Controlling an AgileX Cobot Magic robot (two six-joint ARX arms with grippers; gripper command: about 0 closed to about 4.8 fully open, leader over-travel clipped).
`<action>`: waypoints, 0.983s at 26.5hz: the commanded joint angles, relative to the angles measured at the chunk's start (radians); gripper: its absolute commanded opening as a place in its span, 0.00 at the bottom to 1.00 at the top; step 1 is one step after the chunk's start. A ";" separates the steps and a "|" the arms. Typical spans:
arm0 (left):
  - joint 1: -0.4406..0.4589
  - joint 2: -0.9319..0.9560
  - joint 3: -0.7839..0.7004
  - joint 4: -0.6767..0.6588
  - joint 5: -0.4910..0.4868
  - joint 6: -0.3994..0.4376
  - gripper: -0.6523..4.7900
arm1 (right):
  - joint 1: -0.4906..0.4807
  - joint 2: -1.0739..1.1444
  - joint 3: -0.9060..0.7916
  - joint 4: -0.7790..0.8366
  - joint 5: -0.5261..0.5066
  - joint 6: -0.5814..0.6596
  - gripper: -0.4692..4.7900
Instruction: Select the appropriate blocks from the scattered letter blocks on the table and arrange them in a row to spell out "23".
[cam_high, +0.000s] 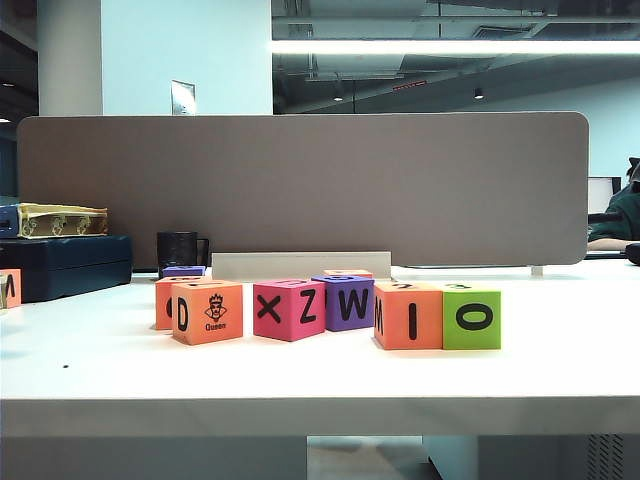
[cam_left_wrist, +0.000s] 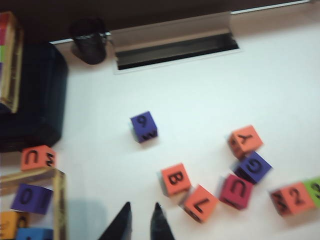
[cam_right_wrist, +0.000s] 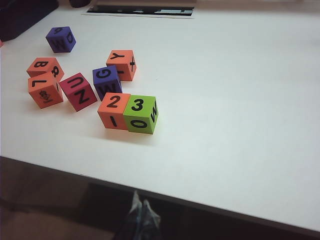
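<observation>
The orange block (cam_right_wrist: 114, 110) with "2" on top and the lime green block (cam_right_wrist: 141, 114) with "3" on top stand touching, side by side. The exterior view shows their "I" (cam_high: 408, 315) and "O" (cam_high: 471, 318) faces at the right end of the front row. Other scattered letter blocks lie close by on the white table (cam_right_wrist: 240, 100). My left gripper (cam_left_wrist: 141, 207) hovers above bare table, fingertips slightly apart and empty, with the orange "2" block (cam_left_wrist: 294, 197) well off to one side. My right gripper (cam_right_wrist: 140, 201) hangs shut beyond the table's front edge, empty. Neither gripper shows in the exterior view.
An orange "D"/Queen cube (cam_high: 207, 312), a pink "X"/"Z" cube (cam_high: 288, 308) and a purple "W" cube (cam_high: 345, 302) stand left of the pair. A purple cube (cam_left_wrist: 144, 126) sits alone. A wooden tray (cam_left_wrist: 60, 197) with cubes, a dark case (cam_left_wrist: 35, 95) and a black cup (cam_left_wrist: 89, 40) are at the left and back.
</observation>
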 joint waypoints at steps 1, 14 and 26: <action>0.000 0.012 0.002 0.086 -0.099 0.002 0.21 | 0.000 0.002 0.003 0.008 0.001 -0.003 0.09; 0.032 -0.255 -0.549 0.708 -0.141 0.089 0.21 | 0.000 0.002 0.003 0.008 0.002 -0.003 0.09; 0.128 -0.710 -1.437 1.170 -0.052 0.072 0.21 | 0.000 0.000 0.003 0.008 0.001 -0.003 0.09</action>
